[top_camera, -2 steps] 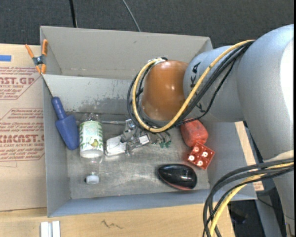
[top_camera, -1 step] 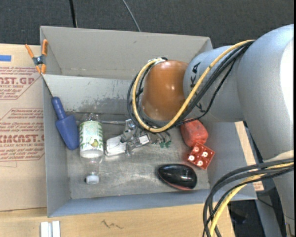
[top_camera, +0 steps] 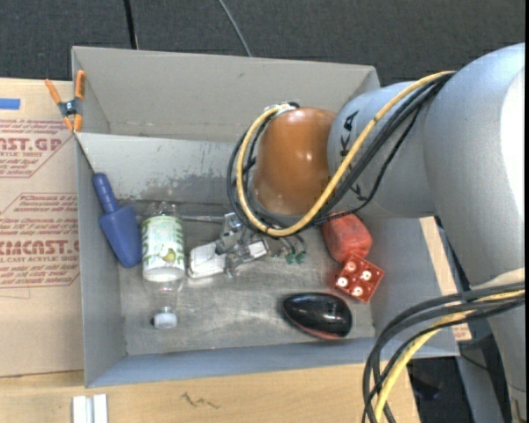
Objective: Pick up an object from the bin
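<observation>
My gripper (top_camera: 236,240) is down near the bin floor, a little left of the middle, under the orange wrist cover. Just to its lower left, touching or nearly touching it, lies a small white flat thing (top_camera: 206,262). Left of that, a small clear bottle with a green and white label (top_camera: 162,248) lies on its side. A white cap (top_camera: 164,319) is on the bottle's lower end.
A blue scoop-like tool (top_camera: 115,222) leans along the left wall. On the right lie a red block (top_camera: 346,235), a red die with white pips (top_camera: 359,280) and a black computer mouse (top_camera: 316,315). The arm and its cables cover the bin's right side.
</observation>
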Robot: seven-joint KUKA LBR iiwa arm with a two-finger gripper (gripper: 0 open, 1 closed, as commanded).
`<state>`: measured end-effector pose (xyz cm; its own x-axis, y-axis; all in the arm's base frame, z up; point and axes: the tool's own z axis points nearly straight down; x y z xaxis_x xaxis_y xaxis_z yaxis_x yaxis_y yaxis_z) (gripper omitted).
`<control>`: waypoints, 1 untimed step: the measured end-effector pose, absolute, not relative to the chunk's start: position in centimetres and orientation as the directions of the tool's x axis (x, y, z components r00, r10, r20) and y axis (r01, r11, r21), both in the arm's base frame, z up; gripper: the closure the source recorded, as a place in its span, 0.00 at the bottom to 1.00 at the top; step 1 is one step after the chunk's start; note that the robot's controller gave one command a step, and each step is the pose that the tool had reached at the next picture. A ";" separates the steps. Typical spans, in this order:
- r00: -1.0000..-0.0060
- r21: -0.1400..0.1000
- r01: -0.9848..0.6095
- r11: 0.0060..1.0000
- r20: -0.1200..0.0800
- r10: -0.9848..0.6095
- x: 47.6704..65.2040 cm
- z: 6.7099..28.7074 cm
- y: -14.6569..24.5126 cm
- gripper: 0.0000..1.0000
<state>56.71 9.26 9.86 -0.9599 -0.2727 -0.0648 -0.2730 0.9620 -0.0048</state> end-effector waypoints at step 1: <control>-0.960 -0.005 -0.273 0.962 -0.065 -0.273 56.7 9.9 9.3 1.00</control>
<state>56.71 9.26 9.86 -0.9599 -0.2726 -0.0648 -0.2729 0.9620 -0.0047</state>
